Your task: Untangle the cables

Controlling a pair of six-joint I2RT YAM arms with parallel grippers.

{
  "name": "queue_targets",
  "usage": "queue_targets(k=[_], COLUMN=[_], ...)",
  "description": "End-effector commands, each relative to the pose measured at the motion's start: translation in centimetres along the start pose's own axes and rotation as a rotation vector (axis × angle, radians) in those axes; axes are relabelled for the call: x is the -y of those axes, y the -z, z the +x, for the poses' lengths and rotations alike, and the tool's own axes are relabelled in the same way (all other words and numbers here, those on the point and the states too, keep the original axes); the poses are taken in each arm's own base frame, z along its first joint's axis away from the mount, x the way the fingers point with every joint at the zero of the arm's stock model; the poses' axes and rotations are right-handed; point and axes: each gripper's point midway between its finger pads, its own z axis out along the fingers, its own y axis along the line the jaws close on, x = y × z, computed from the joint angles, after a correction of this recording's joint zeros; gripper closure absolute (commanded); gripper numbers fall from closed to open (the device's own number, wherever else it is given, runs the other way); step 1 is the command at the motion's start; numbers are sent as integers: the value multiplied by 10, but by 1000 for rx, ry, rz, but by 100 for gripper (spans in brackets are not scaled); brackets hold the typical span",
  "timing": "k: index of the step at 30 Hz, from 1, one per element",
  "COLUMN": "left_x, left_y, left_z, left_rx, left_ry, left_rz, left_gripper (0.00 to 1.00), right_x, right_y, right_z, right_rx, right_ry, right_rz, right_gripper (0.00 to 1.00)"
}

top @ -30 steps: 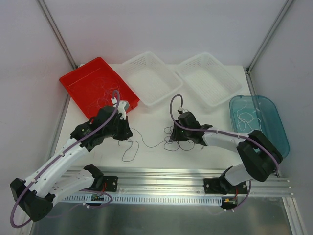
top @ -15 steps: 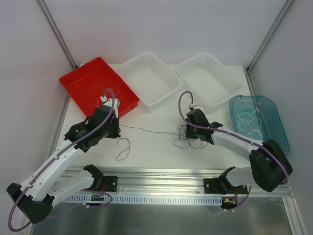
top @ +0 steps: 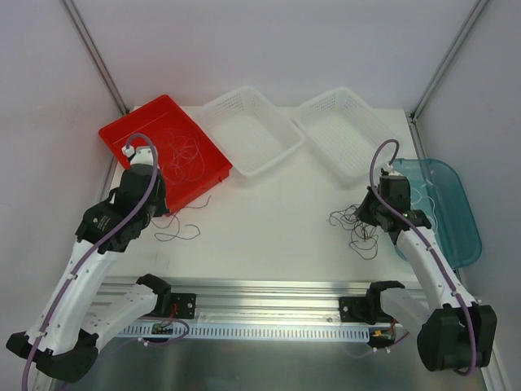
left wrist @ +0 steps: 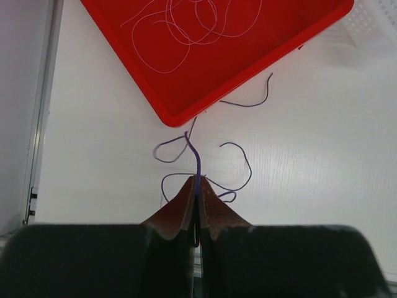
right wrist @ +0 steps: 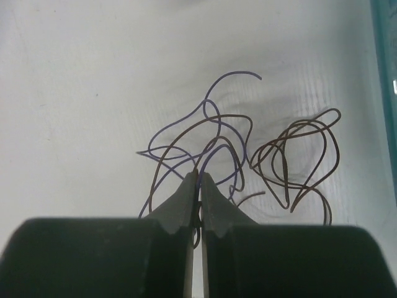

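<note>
My left gripper (left wrist: 198, 180) is shut on a thin purple cable (left wrist: 197, 158) just in front of the red tray (left wrist: 186, 115); the cable's loops lie on the white table, also in the top view (top: 177, 230). My right gripper (right wrist: 199, 174) is shut on a tangle of brown and purple cables (right wrist: 248, 146) lying on the table beside the teal tray (top: 456, 204); the tangle also shows in the top view (top: 356, 226). The left gripper (top: 148, 213) is at the far left and the right gripper (top: 370, 213) at the far right.
White cables lie in the red tray (top: 167, 130) and in the teal tray. Two white mesh baskets (top: 252, 129) (top: 348, 130) stand at the back. An aluminium rail (top: 269, 297) runs along the near edge.
The two grippers pulled apart: the left moved left toward the red tray with the purple cable, the right moved right toward the teal tray with the tangle. The cable between them has separated.
</note>
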Motion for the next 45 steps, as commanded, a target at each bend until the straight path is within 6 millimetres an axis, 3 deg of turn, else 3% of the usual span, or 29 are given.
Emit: queue_targets(k=[1, 9, 12, 14, 16, 18, 19, 20, 21, 23, 24, 26, 28, 29, 30, 32, 33, 34, 36, 37, 42, 45], left_x=[-5, 59, 80, 97, 114, 128, 135, 142, 146, 156, 156, 164, 166, 171, 169, 176, 174, 180, 178, 180, 182, 194], left_y=[16, 38, 50, 60, 79, 82, 96, 94, 105, 104, 114, 108, 120, 110, 120, 111, 123, 113, 116, 102, 77, 52], left_z=[-17, -41, -56, -69, -85, -95, -108, -113, -128, -142, -158, -174, -200, -208, -226, -242, -259, -266, -289, -296, -339, -356], left_rx=[48, 73, 78, 79, 96, 84, 106, 93, 131, 131, 178, 186, 257, 254, 308, 327, 382, 381, 460, 468, 616, 652], left_ry=[6, 29, 26, 18, 16, 13, 10, 7, 6, 0, 0, 0, 3, 5, 12, 19, 27, 31, 47, 48, 63, 60], left_rz=[17, 378, 491, 580, 694, 755, 815, 832, 863, 889, 905, 902, 913, 902, 903, 889, 894, 886, 859, 829, 731, 708], left_gripper=[100, 100, 100, 100, 100, 100, 100, 100, 100, 100, 100, 100, 100, 100, 100, 100, 100, 100, 100, 100, 100, 100], right_x=[-8, -30, -36, -40, -47, -51, -51, -53, -53, -52, -51, -52, -53, -54, -56, -54, -53, -53, -51, -50, -47, -46], right_y=[17, 6, 3, 3, 5, 8, 10, 13, 15, 21, 24, 28, 36, 38, 44, 48, 53, 55, 60, 62, 68, 67], right_z=[-2, 34, 49, 54, 59, 60, 63, 61, 61, 59, 59, 58, 56, 56, 53, 52, 50, 49, 45, 44, 44, 50], right_rx=[-33, -177, -220, -232, -241, -238, -244, -234, -229, -214, -214, -197, -173, -168, -147, -133, -116, -106, -78, -69, -49, -60], right_ry=[32, 54, 99, 113, 140, 169, 182, 200, 210, 227, 225, 236, 235, 240, 238, 238, 239, 236, 233, 235, 241, 248], right_rz=[-62, -167, -170, -180, -200, -207, -201, -201, -200, -189, -182, -186, -194, -200, -213, -207, -211, -211, -210, -207, -211, -222], right_gripper=[99, 97, 91, 79, 61, 47, 36, 31, 25, 21, 18, 15, 13, 12, 10, 9, 4, 2, 3, 3, 3, 3])
